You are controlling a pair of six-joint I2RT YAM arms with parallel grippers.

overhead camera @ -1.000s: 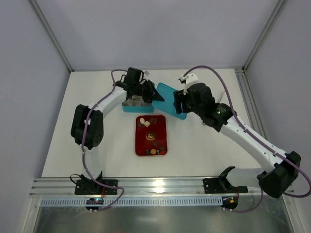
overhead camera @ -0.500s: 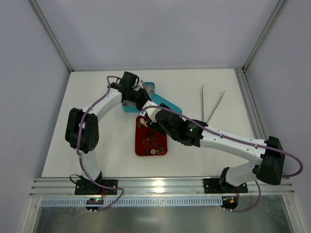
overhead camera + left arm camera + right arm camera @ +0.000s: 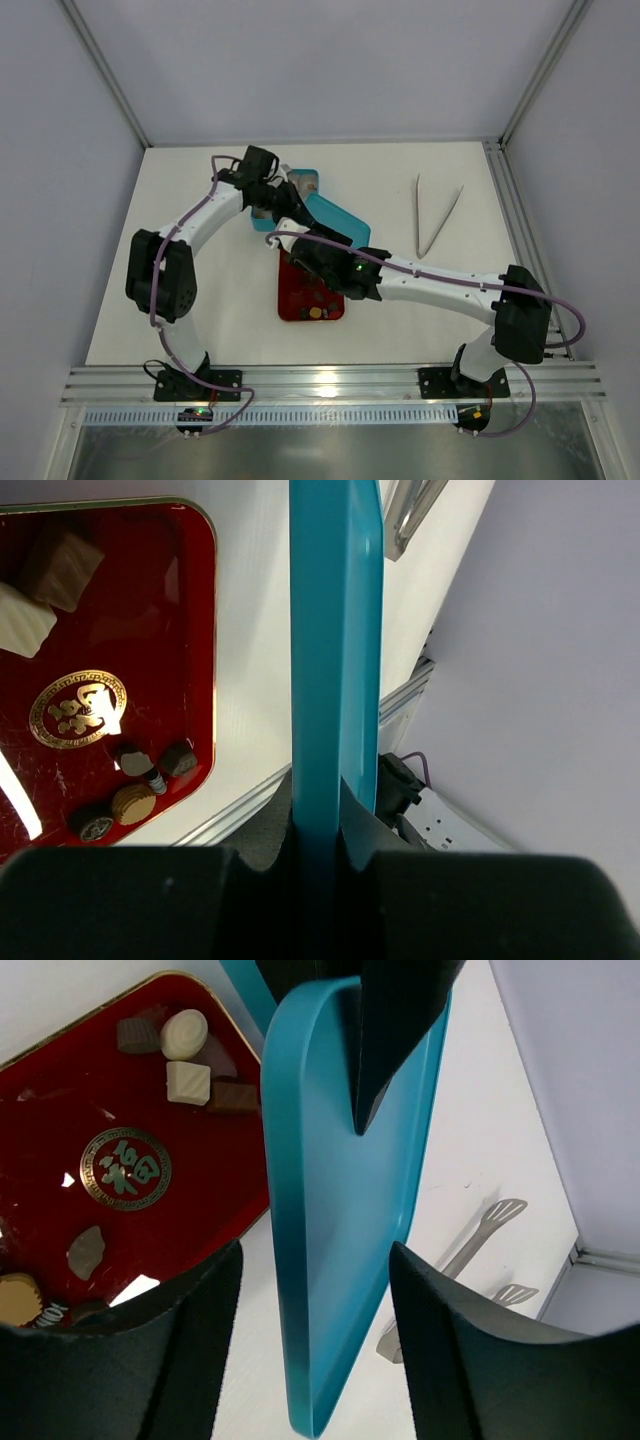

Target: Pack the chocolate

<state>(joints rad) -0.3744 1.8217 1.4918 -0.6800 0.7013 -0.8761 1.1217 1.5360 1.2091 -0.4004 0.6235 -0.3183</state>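
Gripping the teal lid by one edge, the left gripper is clenched on it and holds it tilted above the white table, just beside the teal box. The right gripper is released, its fingers spread to either side of the lid's free end; whether they touch it cannot be told. The chocolate, in dark brown, tan and cream pieces, lies loose on the red tray, clustered at both ends around a gold emblem. Metal tongs lie on the table, well apart to the right.
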